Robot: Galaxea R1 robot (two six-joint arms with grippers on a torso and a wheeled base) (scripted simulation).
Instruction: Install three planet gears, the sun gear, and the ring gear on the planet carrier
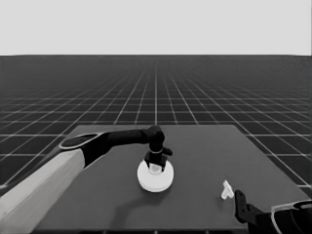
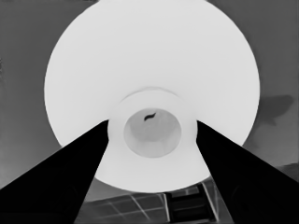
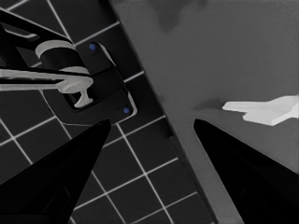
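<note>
On the dark table, the left claw grips the flat-lying larger round part by its upward-pointing hub.

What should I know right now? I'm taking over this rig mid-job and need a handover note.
Left gripper: at the table's middle, down on the round white part, centred over its raised hub.
Right gripper: parked at the near right corner, open, empty.
Thin white piece: loose on the table near the right gripper.
Done, apparently: no gears or second round part show; probably stacked underneath.
Left: confirm the stack is seated, then withdraw the left arm.
</note>
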